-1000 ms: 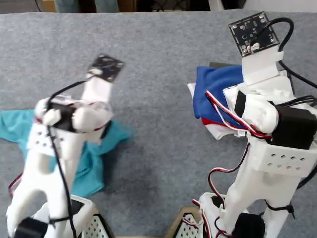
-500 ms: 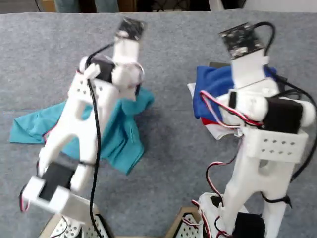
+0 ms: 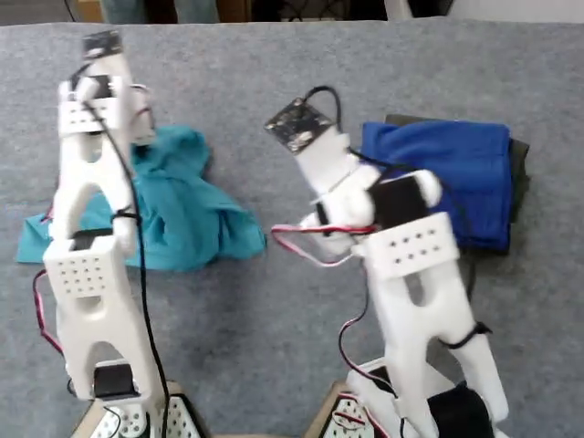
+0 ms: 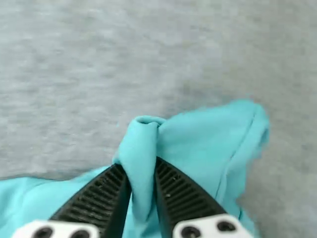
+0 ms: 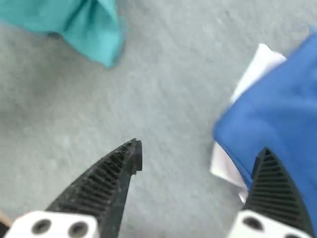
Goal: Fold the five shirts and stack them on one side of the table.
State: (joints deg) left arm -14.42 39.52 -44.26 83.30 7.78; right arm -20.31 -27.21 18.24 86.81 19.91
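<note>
A teal shirt lies bunched on the left half of the grey table. My left gripper is shut on a fold of the teal shirt, and in the high view the left arm stands over the shirt's far left part. A stack of folded shirts with a blue shirt on top sits at the right. My right gripper is open above bare table between the blue shirt and a corner of the teal shirt. The right arm leans left of the stack.
A dark shirt and a white shirt edge show under the blue one. Grey cloth covers the table between the arms. Arm bases stand at the near edge.
The left arm has swung toward the far left, dragging the teal shirt with it. The right arm has moved left off the blue stack, toward the middle of the table.
</note>
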